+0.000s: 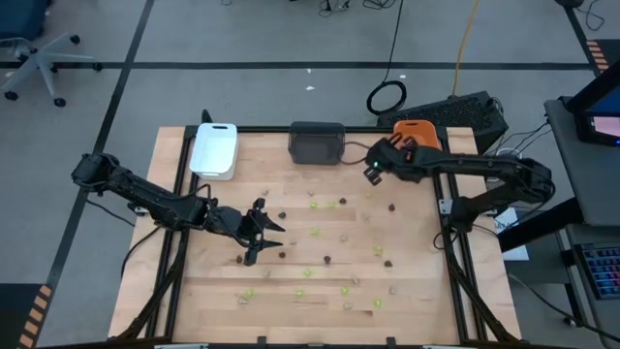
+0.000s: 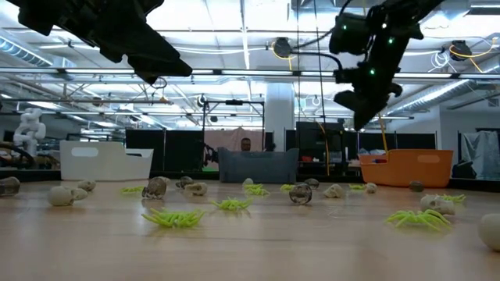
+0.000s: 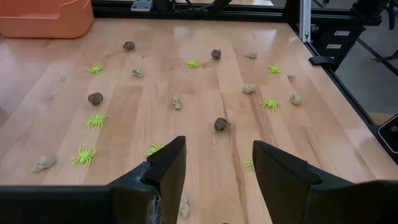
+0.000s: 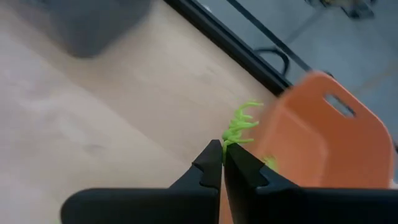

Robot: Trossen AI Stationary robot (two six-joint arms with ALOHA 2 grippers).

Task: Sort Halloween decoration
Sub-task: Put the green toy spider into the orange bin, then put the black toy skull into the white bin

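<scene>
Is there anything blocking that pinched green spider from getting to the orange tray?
Nothing visible does. The right gripper, shut on the green spider, is right at the orange tray's near wall, with only open air between them. The left gripper hovers far off over the table.

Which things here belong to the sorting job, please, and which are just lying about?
Job:
- green spiders, one in the shut right claw
- beige skulls
- dark pieces
- orange tray, white tray, grey tray
- open left claw, over the table

Lying about:
- keyboard
- office chair
- cable loop
</scene>
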